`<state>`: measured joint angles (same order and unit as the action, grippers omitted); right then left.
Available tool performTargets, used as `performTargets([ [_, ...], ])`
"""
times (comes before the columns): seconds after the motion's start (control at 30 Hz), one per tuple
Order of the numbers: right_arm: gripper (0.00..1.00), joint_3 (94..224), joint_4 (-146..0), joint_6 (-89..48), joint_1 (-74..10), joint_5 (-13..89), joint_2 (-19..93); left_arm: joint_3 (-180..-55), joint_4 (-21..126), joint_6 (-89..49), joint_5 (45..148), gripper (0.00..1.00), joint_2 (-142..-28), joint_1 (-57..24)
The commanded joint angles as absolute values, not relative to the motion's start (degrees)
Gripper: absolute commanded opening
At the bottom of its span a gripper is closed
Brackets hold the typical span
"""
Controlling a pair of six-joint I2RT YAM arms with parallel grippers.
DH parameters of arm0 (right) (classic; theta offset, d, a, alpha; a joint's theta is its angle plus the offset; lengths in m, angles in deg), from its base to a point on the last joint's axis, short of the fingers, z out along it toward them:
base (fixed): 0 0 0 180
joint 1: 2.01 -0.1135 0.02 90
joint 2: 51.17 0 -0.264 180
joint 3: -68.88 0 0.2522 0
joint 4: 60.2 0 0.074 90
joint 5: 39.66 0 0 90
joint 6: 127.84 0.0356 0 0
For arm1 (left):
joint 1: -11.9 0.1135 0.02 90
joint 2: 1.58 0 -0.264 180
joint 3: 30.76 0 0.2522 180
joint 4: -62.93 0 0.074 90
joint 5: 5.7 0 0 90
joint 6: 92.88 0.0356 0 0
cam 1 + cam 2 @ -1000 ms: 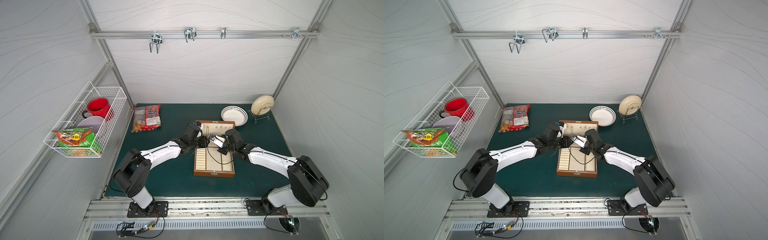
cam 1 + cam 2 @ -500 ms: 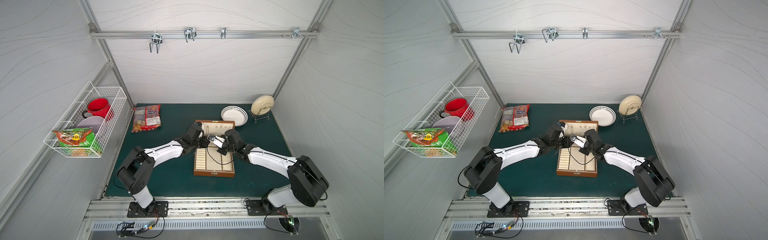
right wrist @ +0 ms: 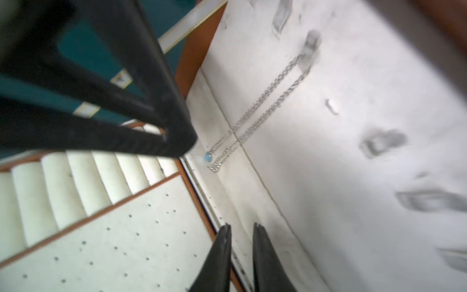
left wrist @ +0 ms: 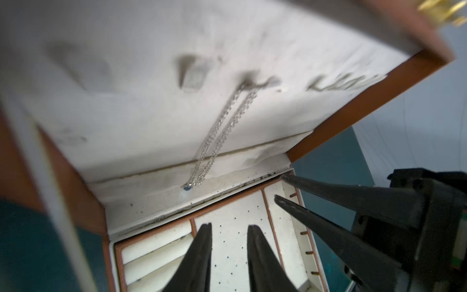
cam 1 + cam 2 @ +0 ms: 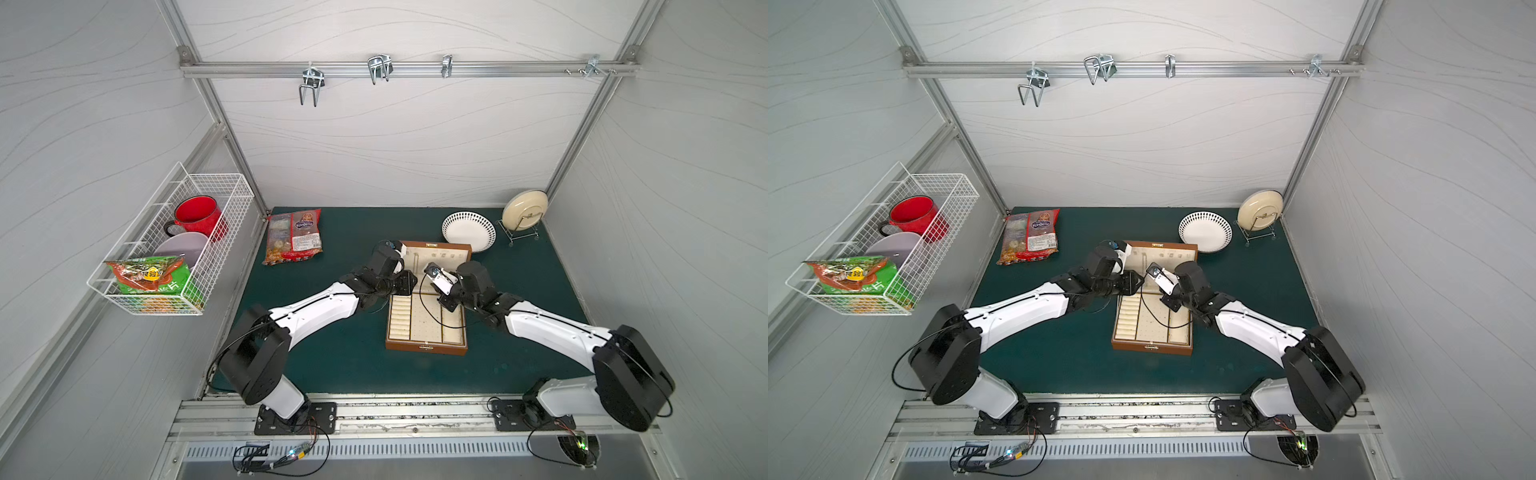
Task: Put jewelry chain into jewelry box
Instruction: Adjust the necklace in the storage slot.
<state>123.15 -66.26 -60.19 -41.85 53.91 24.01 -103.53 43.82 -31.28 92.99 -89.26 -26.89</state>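
Left wrist view: thin silver jewelry chain (image 4: pixel 222 131) hangs doubled from a hook inside the brown hinged jewelry box (image 4: pixel 366 106) lid, lengthwise toward the hinge. Left gripper (image 4: pixel 228 230) and right gripper (image 3: pixel 241 228), both parted and empty, sit just below it, the left nearer.

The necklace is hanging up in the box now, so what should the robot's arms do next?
Probably pull both arms back out of the box. The chain hangs from a hook in the open lid, and neither the left gripper nor the right gripper holds it; both sets of jaws stand slightly apart and empty.
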Motion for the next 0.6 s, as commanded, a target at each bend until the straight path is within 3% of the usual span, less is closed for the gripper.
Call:
performTargets([
  [0.0,0.35,121.4,-64.6,-49.5,-41.7,56.3,18.5,-107.5,39.7,-21.9,91.0,0.32,-86.1,-26.8],
  [0.2,0.48,118.1,-64.5,-39.4,-41.8,56.9,11.4,-109.3,35.5,-6.3,89.4,0.37,-86.5,-26.8],
  [0.3,0.65,116.6,-63.4,-36.3,-41.8,58.0,8.8,-107.9,37.6,-0.7,88.2,0.38,-87.0,-26.9],
  [0.33,0.87,116.2,-63.2,-35.5,-41.8,58.4,7.9,-107.4,38.7,0.9,88.2,0.39,-87.1,-26.9],
  [0.37,0.97,115.9,-62.8,-34.5,-41.8,58.6,7.0,-106.7,40.0,2.3,88.6,0.39,-87.1,-26.9],
  [0.47,0.99,115.8,-63.2,-30.4,-41.6,59.6,5.2,-105.6,43.2,5.4,89.4,0.4,-86.9,-27.0],
  [0.57,0.99,118.2,-69.5,-15.6,-41.2,70.2,4.7,-105.3,44.6,8.4,88.8,0.41,-87.4,-27.0],
])
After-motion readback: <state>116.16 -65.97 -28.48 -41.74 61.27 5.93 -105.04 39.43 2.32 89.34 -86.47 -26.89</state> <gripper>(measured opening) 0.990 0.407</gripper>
